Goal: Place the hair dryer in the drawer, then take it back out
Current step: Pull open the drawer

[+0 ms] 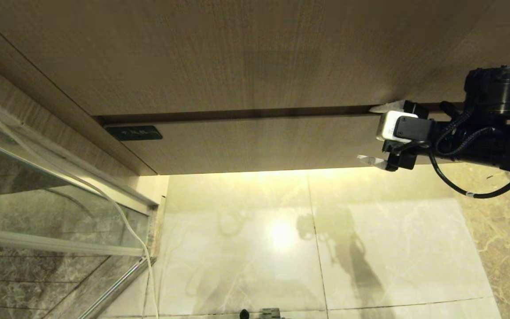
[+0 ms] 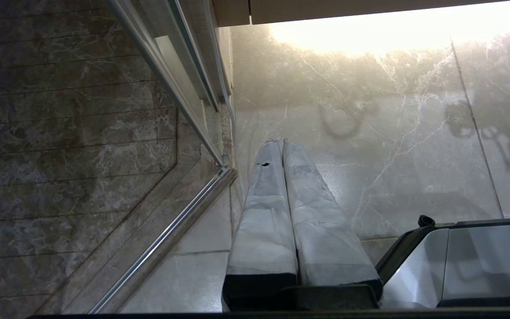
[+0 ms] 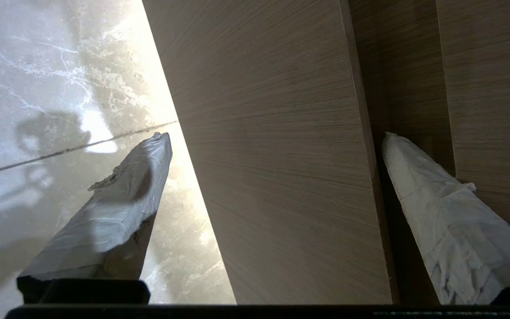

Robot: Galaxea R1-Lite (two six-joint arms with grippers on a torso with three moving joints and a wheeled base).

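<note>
Right gripper (image 1: 375,134), fingers spread wide and empty, straddling the flat front of the closed drawer (image 1: 255,144): the upper finger (image 3: 441,212) sits at the dark gap above the panel, the lower finger (image 3: 117,208) below its bottom edge, over the lit marble floor (image 1: 370,248). Left gripper (image 2: 281,199), fingers pressed together, hangs idle near the glass shower partition (image 2: 179,88). The hair dryer appears in no view. The handleless front is probably stiff and smooth; judged best taken by hooking its top edge at the gap, since a pinch across the face would likely slip.
</note>
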